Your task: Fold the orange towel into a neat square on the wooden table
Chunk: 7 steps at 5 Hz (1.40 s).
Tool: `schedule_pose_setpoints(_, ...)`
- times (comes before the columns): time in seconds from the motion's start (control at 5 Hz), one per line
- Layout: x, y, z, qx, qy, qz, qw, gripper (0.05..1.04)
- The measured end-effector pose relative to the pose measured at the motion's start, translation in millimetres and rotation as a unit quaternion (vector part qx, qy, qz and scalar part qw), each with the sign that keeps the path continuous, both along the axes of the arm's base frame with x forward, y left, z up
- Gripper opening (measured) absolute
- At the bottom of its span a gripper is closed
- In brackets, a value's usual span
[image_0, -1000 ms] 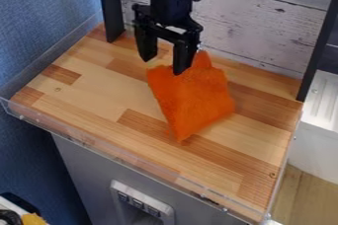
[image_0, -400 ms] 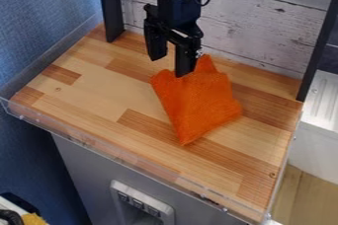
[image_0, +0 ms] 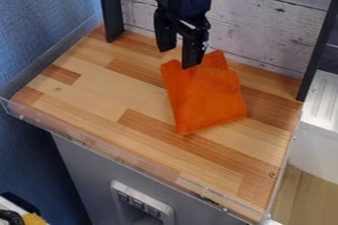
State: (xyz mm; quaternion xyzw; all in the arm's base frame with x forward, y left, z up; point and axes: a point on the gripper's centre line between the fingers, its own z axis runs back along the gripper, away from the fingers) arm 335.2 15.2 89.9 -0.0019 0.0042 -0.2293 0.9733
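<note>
Hanging released, 2 fingers apart, the end effector (image_0: 178,57) has 1 fingertip at the orange cloth (image_0: 206,98)'s upper edge; the cloth lies below it on the worktop (image_0: 99,91), and sideways drag from that fingertip could bunch it.

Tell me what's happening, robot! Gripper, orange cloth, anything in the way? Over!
Gripper open, one fingertip over the orange cloth's upper edge, contact unclear. Cloth flopped on the wooden tabletop. Possible obstacle: plank wall behind. Over.
</note>
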Motion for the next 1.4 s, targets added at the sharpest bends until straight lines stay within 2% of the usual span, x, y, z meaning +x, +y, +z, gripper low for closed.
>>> schedule_pose_setpoints(0.2, 9.2, 0.4, 0.1, 0.000, 0.002, -0.013, 0.9999, 0.953)
schedule_pose_setpoints(0.6, 16.2, 1.6, -28.3, 0.003, -0.002, -0.020, 0.9998, 0.366)
schedule_pose_setpoints(0.8, 15.6, 0.2, -45.5, 0.003, -0.004, -0.020, 0.9998, 0.153)
schedule_pose_setpoints(1.0, 13.4, -7.4, -57.1, 0.004, -0.008, -0.020, 0.9998, 0.065)
schedule_pose_setpoints(1.4, 13.8, -10.5, -76.7, 0.004, -0.014, -0.019, 0.9997, 0.062)
